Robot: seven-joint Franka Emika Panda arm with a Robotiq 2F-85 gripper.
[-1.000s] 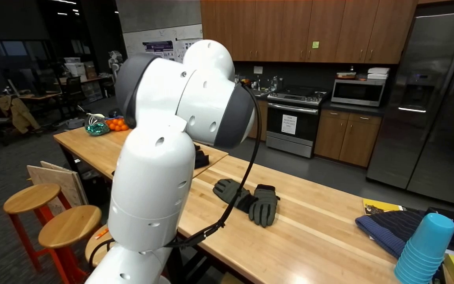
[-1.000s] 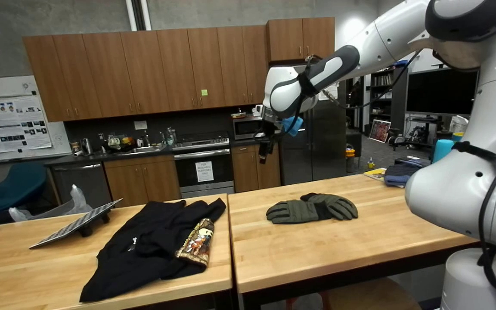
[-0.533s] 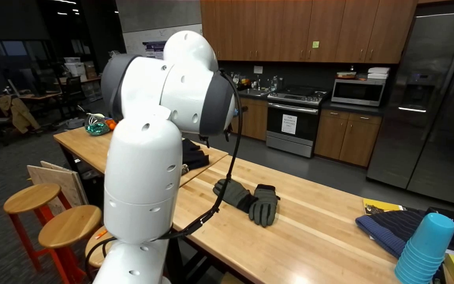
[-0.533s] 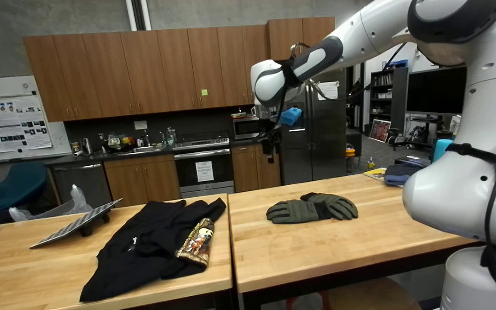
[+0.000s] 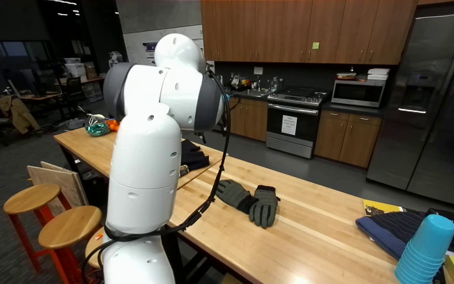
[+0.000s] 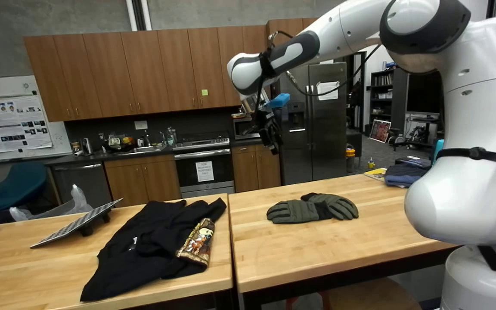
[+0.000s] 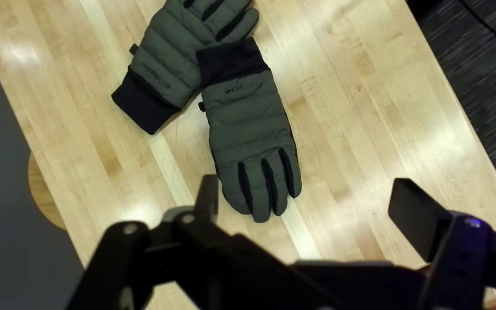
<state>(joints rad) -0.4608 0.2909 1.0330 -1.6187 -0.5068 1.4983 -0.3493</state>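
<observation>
In the wrist view the nearer glove (image 7: 250,129) lies on the bench (image 7: 351,107), its long axis running nearly straight down to fingertips that point toward the gripper (image 7: 306,185), whose jaws stand wide apart. Its cuff meets the other glove (image 7: 172,56), slanting with fingers toward the upper right. Both are olive green and quilted, with black cuffs and small dark lettering.

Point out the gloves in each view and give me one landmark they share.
In an exterior view: the gloves lie below the middle, slightly right.
In an exterior view: the gloves lie below and right of the middle.
In the wrist view: the gloves lie in the upper middle, one cut off by the top edge.
Shared landmark: the wooden table beneath them.
</observation>
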